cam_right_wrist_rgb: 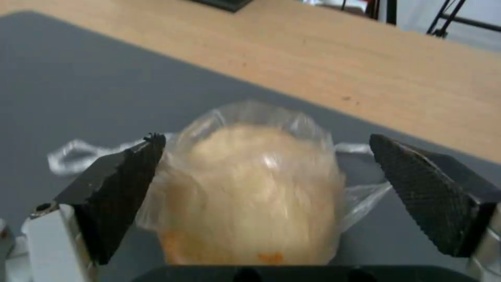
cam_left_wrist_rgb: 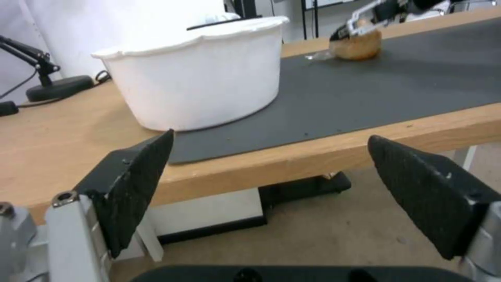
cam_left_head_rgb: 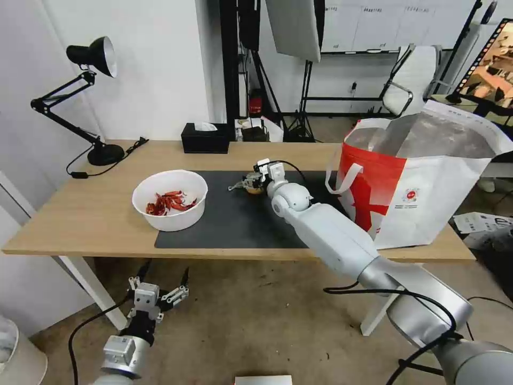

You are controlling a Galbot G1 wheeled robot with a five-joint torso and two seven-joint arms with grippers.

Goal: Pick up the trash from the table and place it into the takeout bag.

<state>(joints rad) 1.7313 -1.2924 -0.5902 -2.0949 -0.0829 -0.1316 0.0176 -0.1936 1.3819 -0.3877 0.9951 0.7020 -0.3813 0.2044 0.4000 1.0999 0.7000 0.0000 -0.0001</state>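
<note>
Right gripper sits over the small clear bag on the mat, fingers apart around it (not clamped). Left gripper is held spread wide in front of the table's near edge.

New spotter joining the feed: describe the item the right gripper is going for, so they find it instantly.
On the dark grey mat, right of the white bowl, the open right gripper straddles a small clear bag. Unlike the bowl's red chili shells, it holds one yellowish lump.

A black desk lamp stands before a white wall, with light stands, a white chair farther right of it, beige floor below
</note>
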